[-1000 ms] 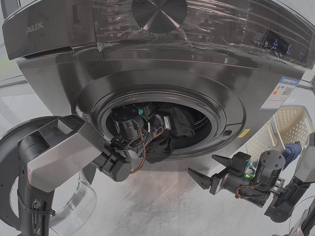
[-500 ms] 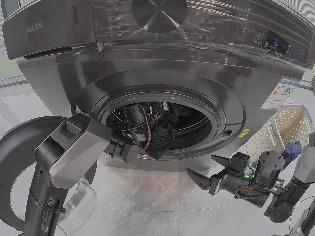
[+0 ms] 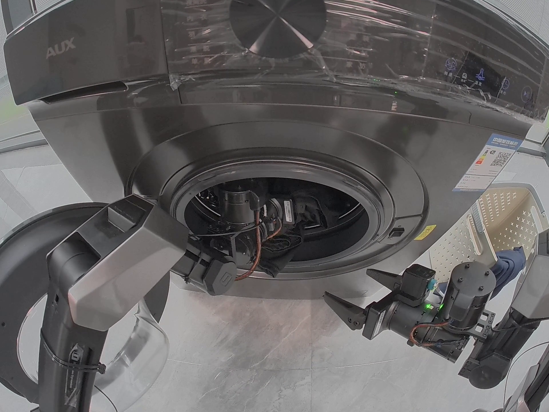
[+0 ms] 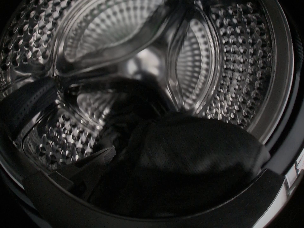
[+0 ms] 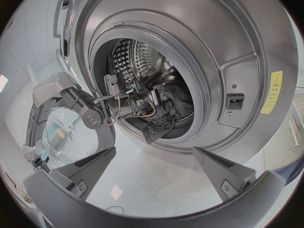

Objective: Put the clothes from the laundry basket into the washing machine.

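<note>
The washing machine (image 3: 286, 138) stands with its round opening facing me and my left arm reaching in over the rim. In the left wrist view a black garment (image 4: 193, 162) lies in the perforated steel drum (image 4: 240, 64). My left gripper (image 4: 152, 152) is open; one finger (image 4: 98, 157) shows and the cloth covers the other. A fold of the black garment (image 3: 277, 260) (image 5: 153, 132) hangs over the opening's lower lip. My right gripper (image 3: 347, 284) (image 5: 153, 151) is open and holds nothing, low in front of the machine, right of the opening.
The machine's door (image 3: 23, 270) stands swung open at the left, beside my left arm. A white perforated laundry basket (image 3: 503, 218) stands at the right with a blue garment (image 3: 509, 261) in it. Pale tiled floor (image 3: 274, 344) lies before the machine.
My left wrist went deeper into the drum with the black garment. More of the cloth now lies inside and less hangs over the lip. The right arm has barely shifted.
</note>
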Robot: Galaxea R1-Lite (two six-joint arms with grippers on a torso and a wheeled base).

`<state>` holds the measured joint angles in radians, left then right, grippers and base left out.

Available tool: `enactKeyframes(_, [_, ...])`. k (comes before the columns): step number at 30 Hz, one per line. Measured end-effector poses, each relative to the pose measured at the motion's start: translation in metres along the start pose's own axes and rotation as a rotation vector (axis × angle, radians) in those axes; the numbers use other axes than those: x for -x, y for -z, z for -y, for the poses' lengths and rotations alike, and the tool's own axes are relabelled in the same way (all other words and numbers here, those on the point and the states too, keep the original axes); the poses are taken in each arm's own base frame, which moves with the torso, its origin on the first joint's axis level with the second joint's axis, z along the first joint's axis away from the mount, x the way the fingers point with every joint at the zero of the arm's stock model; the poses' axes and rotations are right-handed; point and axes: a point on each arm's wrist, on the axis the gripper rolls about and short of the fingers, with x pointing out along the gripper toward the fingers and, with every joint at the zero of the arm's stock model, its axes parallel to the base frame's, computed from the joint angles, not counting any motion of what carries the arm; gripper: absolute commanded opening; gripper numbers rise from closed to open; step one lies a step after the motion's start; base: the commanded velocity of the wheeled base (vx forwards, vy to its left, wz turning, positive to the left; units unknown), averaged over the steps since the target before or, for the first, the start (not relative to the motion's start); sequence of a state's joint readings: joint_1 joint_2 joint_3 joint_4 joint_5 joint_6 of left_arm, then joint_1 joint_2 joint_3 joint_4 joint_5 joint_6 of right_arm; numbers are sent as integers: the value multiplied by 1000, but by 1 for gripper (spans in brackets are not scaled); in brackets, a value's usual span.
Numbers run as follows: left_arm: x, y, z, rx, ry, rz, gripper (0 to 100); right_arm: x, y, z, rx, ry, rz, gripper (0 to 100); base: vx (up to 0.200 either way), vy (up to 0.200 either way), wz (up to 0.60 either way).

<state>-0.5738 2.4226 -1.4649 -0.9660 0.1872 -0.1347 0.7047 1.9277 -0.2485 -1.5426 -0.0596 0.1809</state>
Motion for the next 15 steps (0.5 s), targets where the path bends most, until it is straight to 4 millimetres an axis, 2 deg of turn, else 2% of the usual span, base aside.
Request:
enactKeyframes(8, [20,16,3,-10,48,-145,100,-1,0,-2,1,-7,2,100,0,0,0])
enactKeyframes(9, [21,20,4,-14,51,-158,0,-1,0,-2,0,-7,2,100,0,0,0])
enactKeyframes(15, [21,37,3,-34,49,-213,0,-1,-1,-2,0,-9,6,100,0,0,0])
